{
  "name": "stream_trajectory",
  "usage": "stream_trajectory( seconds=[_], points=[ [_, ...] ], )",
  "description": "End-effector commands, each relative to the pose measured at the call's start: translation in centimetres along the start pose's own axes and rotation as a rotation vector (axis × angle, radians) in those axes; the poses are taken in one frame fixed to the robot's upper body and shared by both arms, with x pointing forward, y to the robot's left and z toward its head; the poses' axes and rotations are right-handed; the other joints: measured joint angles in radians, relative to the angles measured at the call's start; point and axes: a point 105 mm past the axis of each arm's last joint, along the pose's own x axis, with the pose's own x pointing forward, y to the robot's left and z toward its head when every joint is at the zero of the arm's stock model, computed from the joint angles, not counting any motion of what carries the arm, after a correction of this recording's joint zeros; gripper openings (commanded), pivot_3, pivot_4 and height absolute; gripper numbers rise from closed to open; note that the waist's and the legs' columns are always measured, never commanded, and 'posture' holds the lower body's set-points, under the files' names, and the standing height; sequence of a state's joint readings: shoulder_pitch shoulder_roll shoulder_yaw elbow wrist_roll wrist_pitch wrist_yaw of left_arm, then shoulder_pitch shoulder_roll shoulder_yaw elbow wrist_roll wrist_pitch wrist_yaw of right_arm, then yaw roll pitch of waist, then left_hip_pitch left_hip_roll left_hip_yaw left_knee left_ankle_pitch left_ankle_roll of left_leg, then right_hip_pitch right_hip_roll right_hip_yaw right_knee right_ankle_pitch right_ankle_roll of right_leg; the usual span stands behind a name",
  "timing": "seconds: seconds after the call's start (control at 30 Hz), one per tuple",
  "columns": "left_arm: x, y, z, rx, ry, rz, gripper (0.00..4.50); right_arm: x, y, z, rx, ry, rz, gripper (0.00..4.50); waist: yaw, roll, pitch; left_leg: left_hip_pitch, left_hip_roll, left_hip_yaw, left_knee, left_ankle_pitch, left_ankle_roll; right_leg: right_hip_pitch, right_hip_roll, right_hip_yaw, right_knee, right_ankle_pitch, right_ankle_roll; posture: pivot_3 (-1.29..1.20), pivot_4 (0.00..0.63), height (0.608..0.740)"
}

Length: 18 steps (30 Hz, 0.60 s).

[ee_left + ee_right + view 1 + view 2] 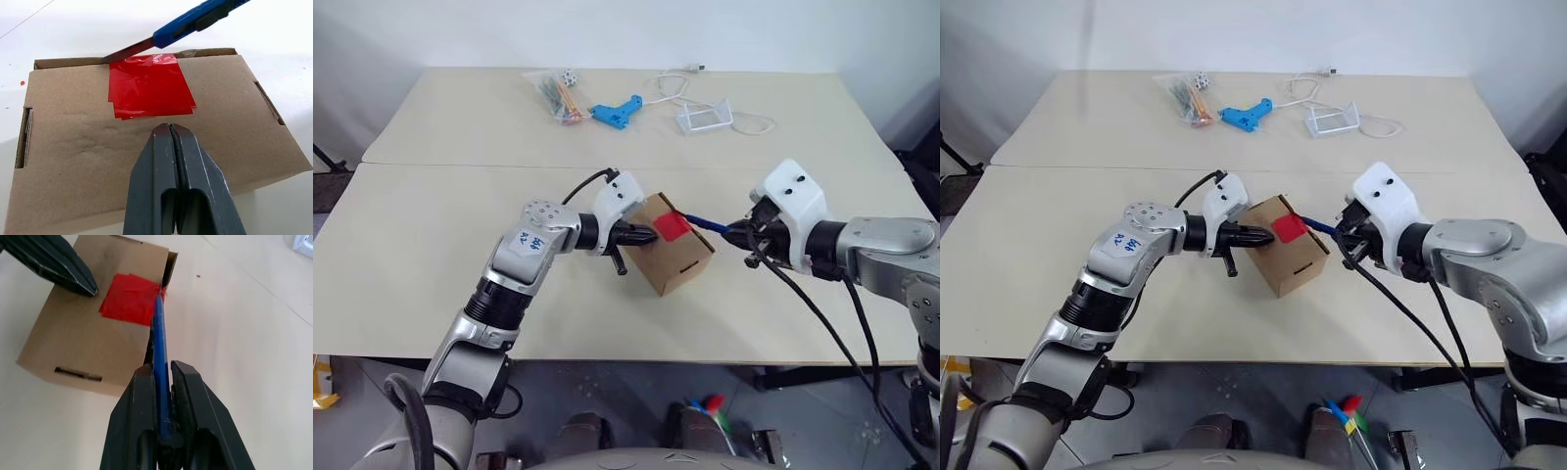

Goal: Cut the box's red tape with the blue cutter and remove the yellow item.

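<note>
Table (431, 245): one box (677, 262), one red tape (672, 226), one blue cutter (705, 222).

The box (146, 161) is matt brown cardboard, slightly dimpled. The red tape (149, 85) is glossy, wrinkled film. The blue cutter (195, 22) looks like smooth plastic with a metal blade.

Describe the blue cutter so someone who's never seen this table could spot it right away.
On the near half of the beige table stands a small brown cardboard box with red tape on it. The blue cutter is the slim dark-blue stick in the right gripper, its blade at the tape's edge. Unlike the light-blue gun-shaped tool at the far side, it is pen-thin.
</note>
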<state>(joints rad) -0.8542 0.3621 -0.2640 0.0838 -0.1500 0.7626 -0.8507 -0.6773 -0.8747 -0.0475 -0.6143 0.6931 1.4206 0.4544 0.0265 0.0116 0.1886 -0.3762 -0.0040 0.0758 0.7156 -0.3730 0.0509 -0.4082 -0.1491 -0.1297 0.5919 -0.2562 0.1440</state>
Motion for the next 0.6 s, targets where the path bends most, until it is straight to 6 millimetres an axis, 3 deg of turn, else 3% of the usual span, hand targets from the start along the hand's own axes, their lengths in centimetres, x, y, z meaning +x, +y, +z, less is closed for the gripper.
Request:
stream_trajectory(
  seconds=[0.03, 0.37, 0.6],
  points=[
    [0.6, -0.7, -2.2, -0.047, 0.08, -0.02, 0.0, -0.3, 0.3, -0.7, 0.003, 0.068, 0.046, 0.27, 0.0, 0.0, 0.0, 0.0, 0.0, 0.0, 0.0, 0.0, 0.0, 0.0, 0.0, 0.0, 0.0, 0.0, 0.0, 0.0, 0.15, 0.74],
    [0.6, -0.8, -2.3, -0.056, 0.081, -0.017, 0.0, -0.7, 0.5, -1.4, 0.01, 0.13, 0.085, 0.27, 0.0, 0.0, 0.0, 0.0, 0.0, 0.0, 0.0, 0.0, 0.0, 0.0, 0.0, 0.0, 0.0, 0.0, 0.0, 0.0, 0.15, 0.74],
    [0.6, -0.8, -2.4, -0.058, 0.082, -0.015, 0.0, -4.1, 0.8, -2.0, 0.057, 0.145, 0.126, 0.27, 0.003, 0.0, 0.0, 0.0, 0.0, -0.001, 0.0, 0.0, 0.0, 0.0, 0.0, 0.0, 0.0, 0.0, 0.0, 0.0, 0.15, 0.74]
  ],
)
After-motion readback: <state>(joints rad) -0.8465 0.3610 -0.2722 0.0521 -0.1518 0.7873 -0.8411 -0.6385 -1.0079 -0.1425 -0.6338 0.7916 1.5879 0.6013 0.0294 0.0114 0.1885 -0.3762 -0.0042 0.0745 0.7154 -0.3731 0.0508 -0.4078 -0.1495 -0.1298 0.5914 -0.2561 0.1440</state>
